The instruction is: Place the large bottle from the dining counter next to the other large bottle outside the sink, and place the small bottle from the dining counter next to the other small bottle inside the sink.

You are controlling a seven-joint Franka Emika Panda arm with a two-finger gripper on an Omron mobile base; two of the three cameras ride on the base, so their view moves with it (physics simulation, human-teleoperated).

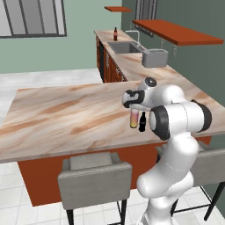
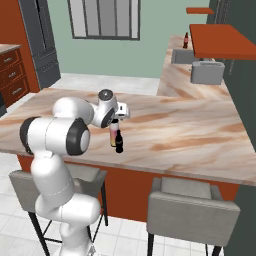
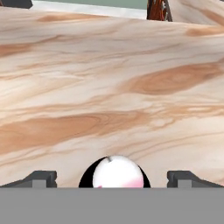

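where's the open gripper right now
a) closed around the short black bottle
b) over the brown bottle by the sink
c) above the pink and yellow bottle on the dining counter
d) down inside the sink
c: in the hand view the large bottle has its pale cap centred between the spread fingertips of the gripper, and it stands on the dining counter beside the small bottle.
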